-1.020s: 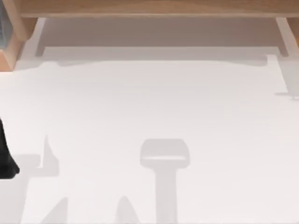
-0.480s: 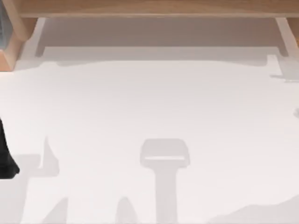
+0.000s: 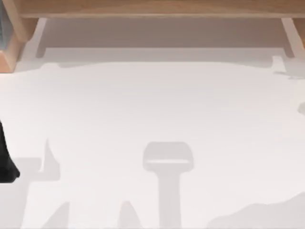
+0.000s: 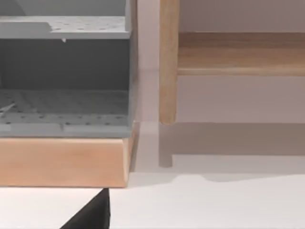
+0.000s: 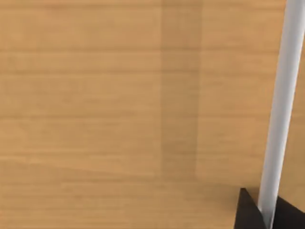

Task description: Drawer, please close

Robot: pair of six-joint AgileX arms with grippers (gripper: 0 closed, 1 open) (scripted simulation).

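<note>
Right gripper (image 5: pixel 268 218) clamped on the drawer's handle (image 5: pixel 279 105).
Wooden drawer front (image 5: pixel 95 95) right up against the right wrist camera, dark fingertips (image 5: pixel 248 214) pressed to either side of the pale bar. Left arm (image 3: pixel 5 157) parked at the left edge of the white table (image 3: pixel 152 109); left gripper (image 4: pixel 90 217) facing a grey perforated shelf (image 4: pixel 62 105) beside a wooden leg (image 4: pixel 167 62), grip impossible to tell.

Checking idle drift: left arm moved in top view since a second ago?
No. The left arm sits at the same spot by the table left edge, same gap below the wooden cabinet corner.
</note>
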